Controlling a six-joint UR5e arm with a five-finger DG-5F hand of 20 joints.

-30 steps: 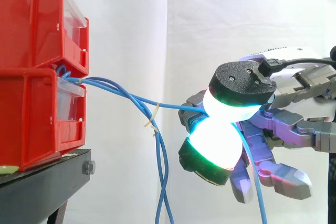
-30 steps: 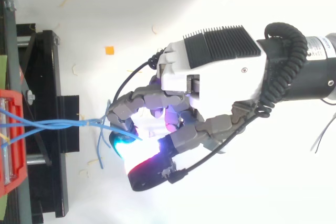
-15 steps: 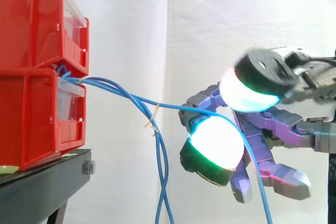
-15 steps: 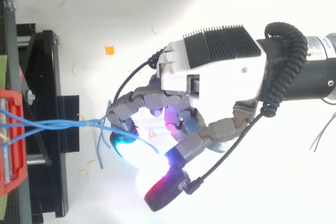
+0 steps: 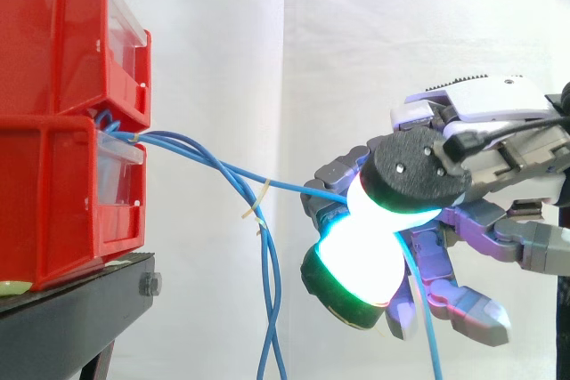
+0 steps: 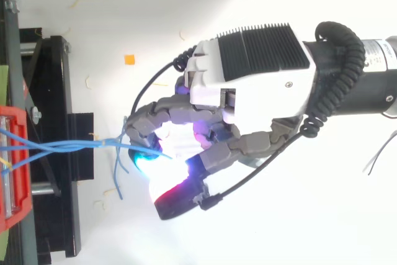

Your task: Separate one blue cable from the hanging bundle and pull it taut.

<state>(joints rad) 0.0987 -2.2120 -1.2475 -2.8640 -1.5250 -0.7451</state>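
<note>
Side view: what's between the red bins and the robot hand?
One blue cable runs from the red bins to the robot hand, pinched there; the bundle hangs below.

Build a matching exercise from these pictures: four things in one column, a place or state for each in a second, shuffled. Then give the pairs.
Column one
1. red bins
2. blue cable
3. hanging bundle
4. hand

Column two
A. hangs down between the bins and the hand
B. stacked on the black stand
C. shut, with glowing pads pinching the cable
D. runs from the bins across to the hand

Pairs: 1-B, 2-D, 3-A, 4-C
</note>
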